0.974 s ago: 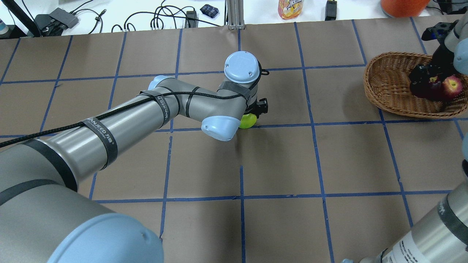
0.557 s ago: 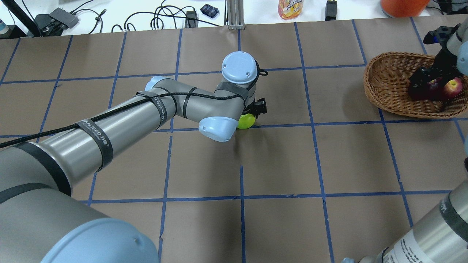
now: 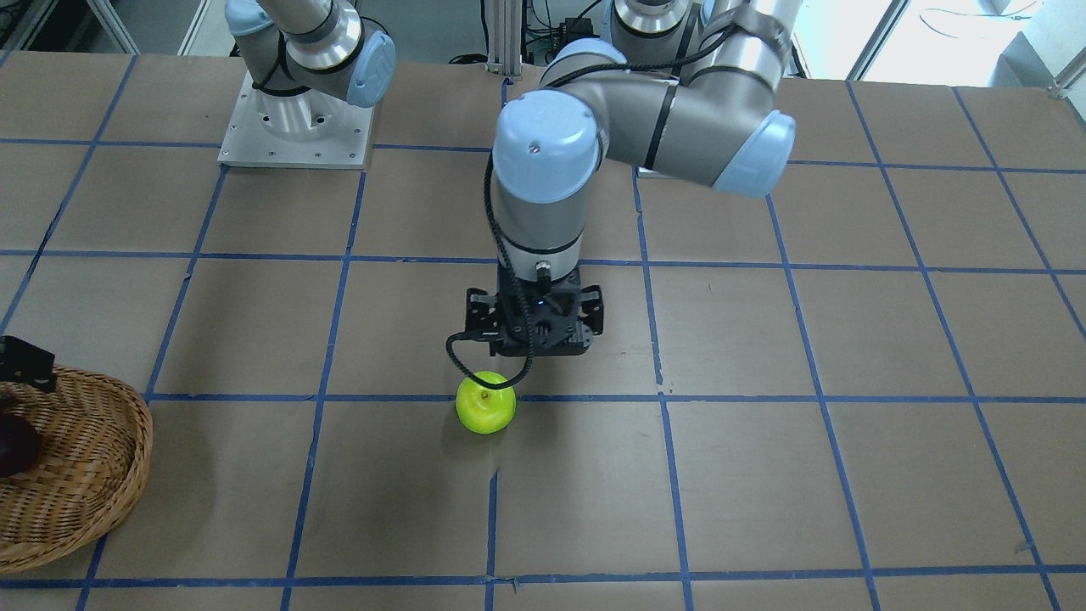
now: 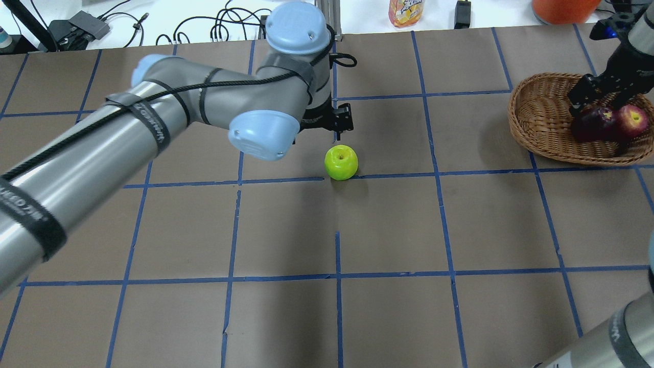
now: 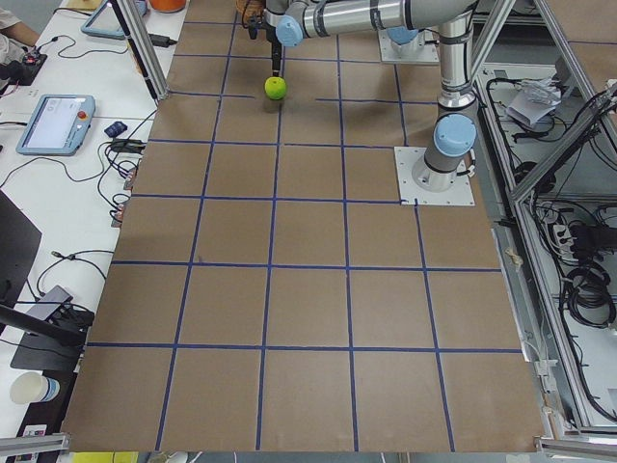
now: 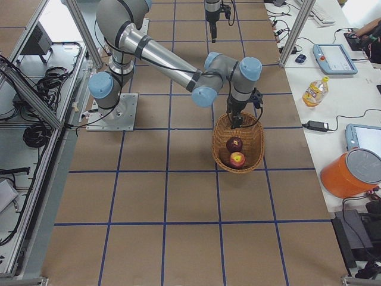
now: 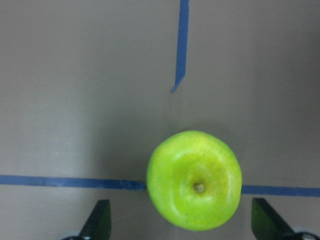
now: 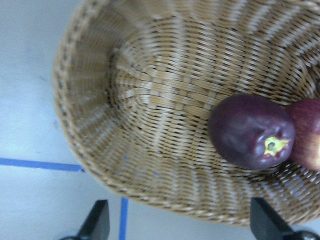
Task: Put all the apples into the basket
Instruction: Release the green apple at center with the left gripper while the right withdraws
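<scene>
The lime green apple [image 4: 341, 162] sits on the brown table on a blue tape line, also in the front view [image 3: 485, 402] and the left wrist view [image 7: 195, 180]. My left gripper [image 4: 338, 121] hangs open above and just behind it, a fingertip [image 7: 100, 220] on each side, not touching. The wicker basket [image 4: 536, 117] at the far right holds the maroon apple [image 4: 590, 124] and the red apple [image 4: 632, 121]. My right gripper [image 4: 585, 94] is open and empty above the basket; its wrist view shows the maroon apple [image 8: 251, 131] lying free in the basket [image 8: 150, 100].
A juice bottle [image 4: 406, 11], an orange container [image 4: 562, 7] and cables lie on the white bench beyond the table's far edge. Blue tape lines divide the brown table [image 4: 388, 230] into squares. The left arm's forearm reaches in from the left.
My left arm has risen and drawn back from the green apple, which stays on the table. My right gripper has lifted away from the maroon apple, which stays in the basket.
</scene>
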Robot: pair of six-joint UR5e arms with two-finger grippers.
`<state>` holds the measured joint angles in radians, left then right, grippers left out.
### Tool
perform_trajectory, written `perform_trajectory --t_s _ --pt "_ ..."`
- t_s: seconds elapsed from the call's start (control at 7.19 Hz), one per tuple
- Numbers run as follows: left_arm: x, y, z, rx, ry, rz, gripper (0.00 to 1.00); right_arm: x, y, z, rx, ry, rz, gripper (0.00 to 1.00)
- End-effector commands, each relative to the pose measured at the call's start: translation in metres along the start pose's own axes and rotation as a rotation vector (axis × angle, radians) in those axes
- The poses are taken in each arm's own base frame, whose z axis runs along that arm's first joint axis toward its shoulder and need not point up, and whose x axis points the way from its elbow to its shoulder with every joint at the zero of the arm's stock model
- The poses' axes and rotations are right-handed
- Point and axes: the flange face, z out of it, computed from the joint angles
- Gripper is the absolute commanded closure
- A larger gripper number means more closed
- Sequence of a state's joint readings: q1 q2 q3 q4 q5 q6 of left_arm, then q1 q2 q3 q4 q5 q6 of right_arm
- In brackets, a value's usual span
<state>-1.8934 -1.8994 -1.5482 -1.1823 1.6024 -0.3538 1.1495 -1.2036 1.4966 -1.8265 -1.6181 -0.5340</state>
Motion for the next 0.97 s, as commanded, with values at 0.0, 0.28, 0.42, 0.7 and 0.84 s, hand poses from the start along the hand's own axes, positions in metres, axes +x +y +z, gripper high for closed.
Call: perform_trajectory --t_s 0.0,0.28,0.42,0.7,0.84 --pt "-0.093 0.010 -0.095 -0.047 -0.023 0.079 0.00 -0.128 -0.007 -0.047 0.036 -0.011 0.129 0.00" --pt "-0.160 0.035 -0.154 -0.024 -0.023 0.089 0.00 -0.246 -0.018 -0.045 0.053 -0.083 0.344 0.00" --pt "-0.183 0.044 -0.164 -0.042 -0.019 0.059 0.00 -0.290 -0.024 -0.034 0.061 -0.106 0.374 0.00" --pt "-0.205 0.038 -0.161 -0.048 0.033 0.026 0.00 -0.385 -0.038 0.008 0.083 -0.141 0.433 0.00" --pt "-0.205 0.044 -0.167 -0.042 0.024 0.029 0.00 -0.424 -0.040 0.037 0.065 -0.139 0.441 0.00"
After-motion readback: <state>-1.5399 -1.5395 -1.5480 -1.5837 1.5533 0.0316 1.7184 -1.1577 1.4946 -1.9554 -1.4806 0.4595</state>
